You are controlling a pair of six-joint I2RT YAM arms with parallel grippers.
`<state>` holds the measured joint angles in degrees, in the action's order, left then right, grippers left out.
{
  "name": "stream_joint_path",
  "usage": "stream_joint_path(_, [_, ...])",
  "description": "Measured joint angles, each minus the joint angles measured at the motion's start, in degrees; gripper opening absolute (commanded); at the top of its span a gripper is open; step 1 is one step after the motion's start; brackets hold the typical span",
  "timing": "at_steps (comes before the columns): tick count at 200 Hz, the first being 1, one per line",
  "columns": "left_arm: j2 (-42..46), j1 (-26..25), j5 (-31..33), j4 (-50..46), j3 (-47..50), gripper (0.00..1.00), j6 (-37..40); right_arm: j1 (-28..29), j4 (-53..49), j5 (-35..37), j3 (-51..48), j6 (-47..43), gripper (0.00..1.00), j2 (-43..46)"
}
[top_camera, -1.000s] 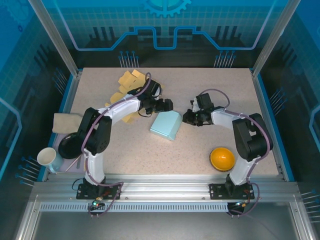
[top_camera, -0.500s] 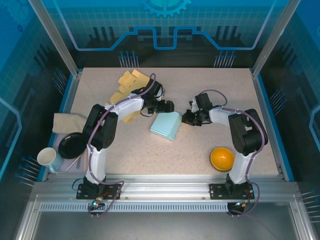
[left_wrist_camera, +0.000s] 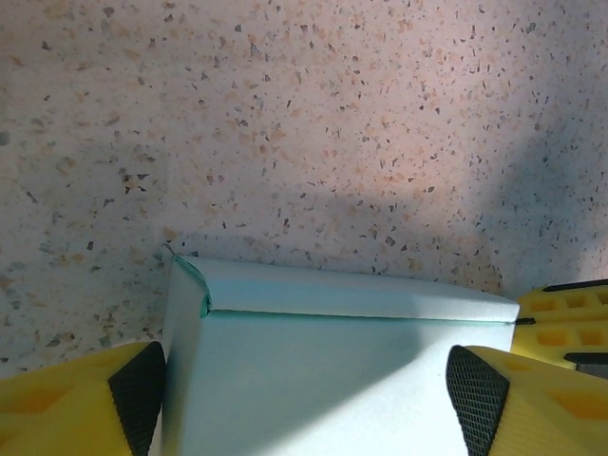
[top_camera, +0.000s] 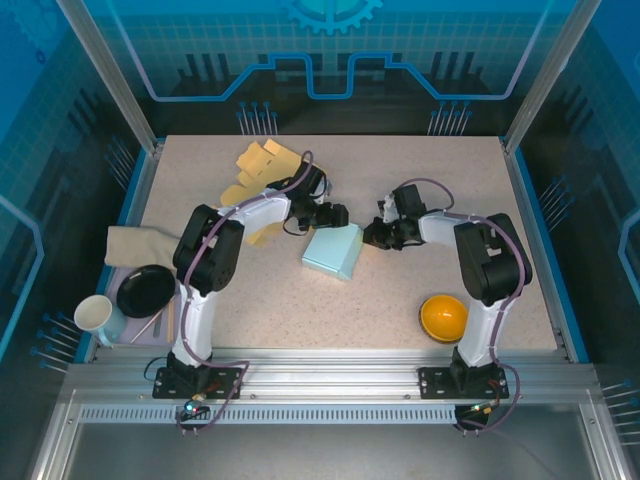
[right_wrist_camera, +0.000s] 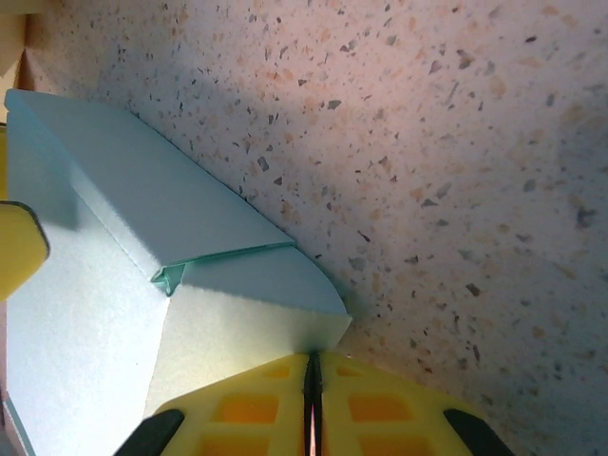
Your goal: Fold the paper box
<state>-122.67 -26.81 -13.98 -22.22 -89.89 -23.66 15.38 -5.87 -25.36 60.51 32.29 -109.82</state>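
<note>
A pale teal paper box (top_camera: pixel 334 252) lies mid-table with its flaps folded in. My left gripper (top_camera: pixel 335 216) reaches over the box's far end. In the left wrist view it (left_wrist_camera: pixel 306 399) is open and straddles the box (left_wrist_camera: pixel 323 380): one black pad (left_wrist_camera: pixel 138 394) is at its left wall, the other (left_wrist_camera: pixel 475 399) is over its right part. My right gripper (top_camera: pixel 372 237) is at the box's right corner. In the right wrist view it (right_wrist_camera: pixel 313 366) is shut, its tips against the rounded side flap of the box (right_wrist_camera: pixel 95 313).
Yellow cardboard pieces (top_camera: pixel 262 165) lie at the back left behind the left arm. An orange bowl (top_camera: pixel 444 317) sits at the front right. A beige cloth (top_camera: pixel 130 243), a black bowl (top_camera: pixel 145 290) and a white cup (top_camera: pixel 95 315) are at the left edge.
The left jaws have narrowed a little around the box. Both arms' elbows have swung inward, and the box has shifted slightly. The right gripper stays shut at the box's corner.
</note>
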Motion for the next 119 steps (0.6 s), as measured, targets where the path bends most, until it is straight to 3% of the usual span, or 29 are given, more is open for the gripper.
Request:
stream_joint_path(64, [-2.2,-0.1,0.8,5.2,-0.9,0.77,-2.4,-0.6,3.0,-6.8,0.0,0.7,0.1,-2.6])
stream_joint_path(119, [-2.8,-0.2,0.2,11.5,-1.5,0.76,-5.4,-0.5,2.9,-7.6,0.2,2.2,0.1,-3.3])
